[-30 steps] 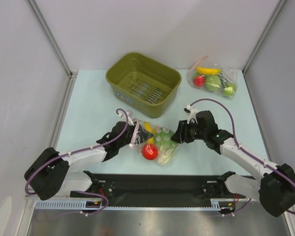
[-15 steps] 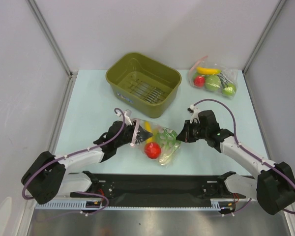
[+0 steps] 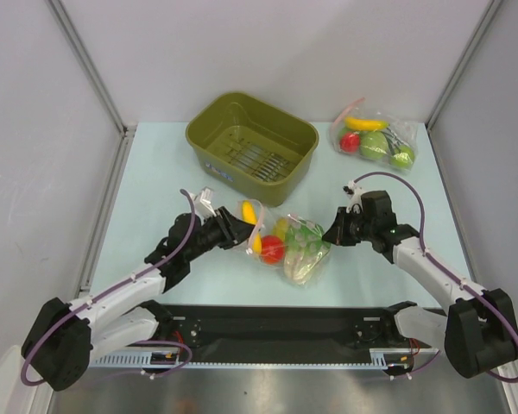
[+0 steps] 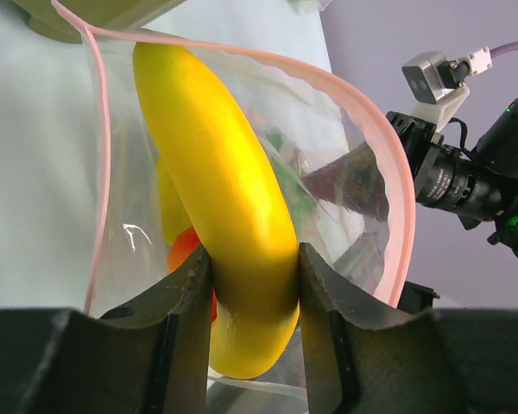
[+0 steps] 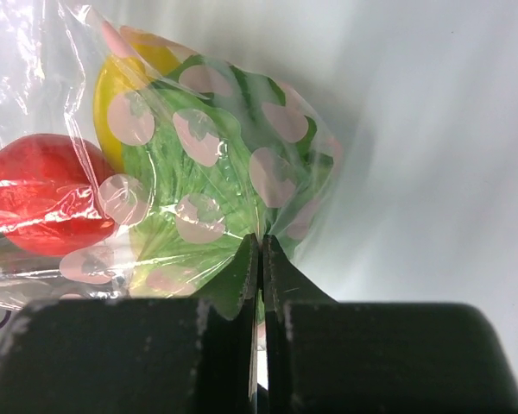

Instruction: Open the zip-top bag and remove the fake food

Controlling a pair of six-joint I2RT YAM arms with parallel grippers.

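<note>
The zip-top bag lies between the two arms, its pink zip strip spread open toward the left arm. My left gripper is at the bag's mouth, shut on the yellow banana, which sticks partly out of it. Still inside are a red round fruit, a small yellow piece and the green leafy cabbage. My right gripper is shut on the plastic at the bag's closed end.
An olive-green bin stands just behind the bag. A second clear bag with banana, red and green fruits lies at the back right. Grey walls close off both sides of the table.
The right gripper has shut on the bag's closed end and drawn it to the right. The bag has shifted right and up, and the banana in the left gripper now pokes out of its mouth.
</note>
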